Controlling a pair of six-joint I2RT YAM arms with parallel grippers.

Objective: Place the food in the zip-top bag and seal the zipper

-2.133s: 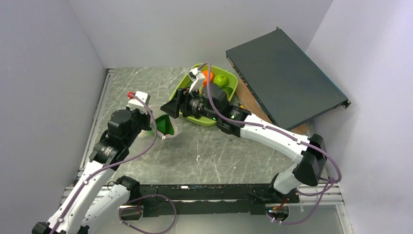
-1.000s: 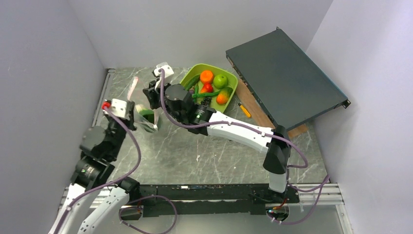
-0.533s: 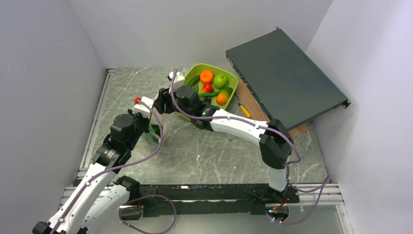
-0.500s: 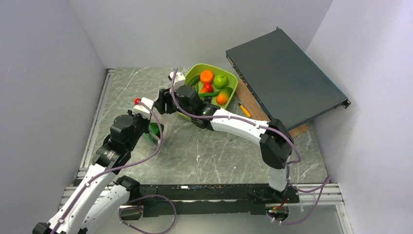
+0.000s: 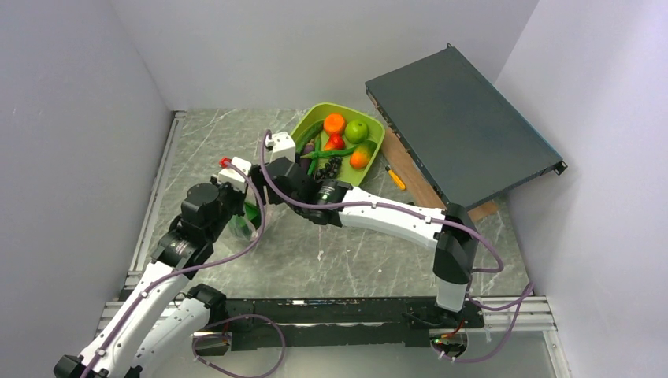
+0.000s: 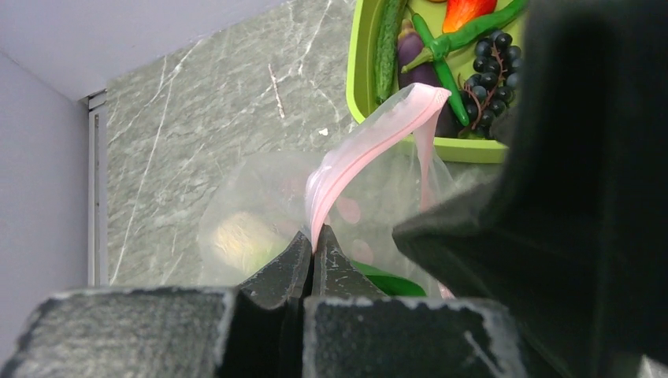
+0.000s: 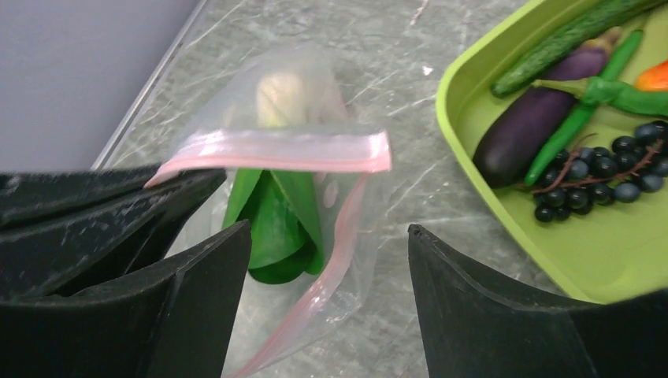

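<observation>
The zip-top bag (image 7: 346,236) is clear and hangs over the table left of the tray; it also shows in the top view (image 5: 250,220). My left gripper (image 6: 313,239) is shut on its pink zipper (image 6: 370,134) and holds the mouth up. A white-green leek (image 7: 276,213) lies inside the bag. My right gripper (image 7: 329,230) is open and empty, its jaws to either side of the bag just below the zipper (image 7: 276,150). Eggplant (image 7: 528,126), cucumber (image 7: 575,35), green pods (image 7: 583,110) and grapes (image 7: 614,173) lie in the tray. Orange (image 5: 335,123), green apple (image 5: 357,130) and red pepper (image 5: 336,142) lie there too.
The lime-green tray (image 5: 376,146) stands at the back centre. A dark flat box (image 5: 465,134) leans at the back right over a wooden board (image 5: 410,169). An orange-handled screwdriver (image 5: 396,177) lies beside the tray. Grey walls close in on the left, back and right.
My right gripper dropped lower beside the bag. My left gripper stays shut on the zipper and has shifted a little with the bag.
</observation>
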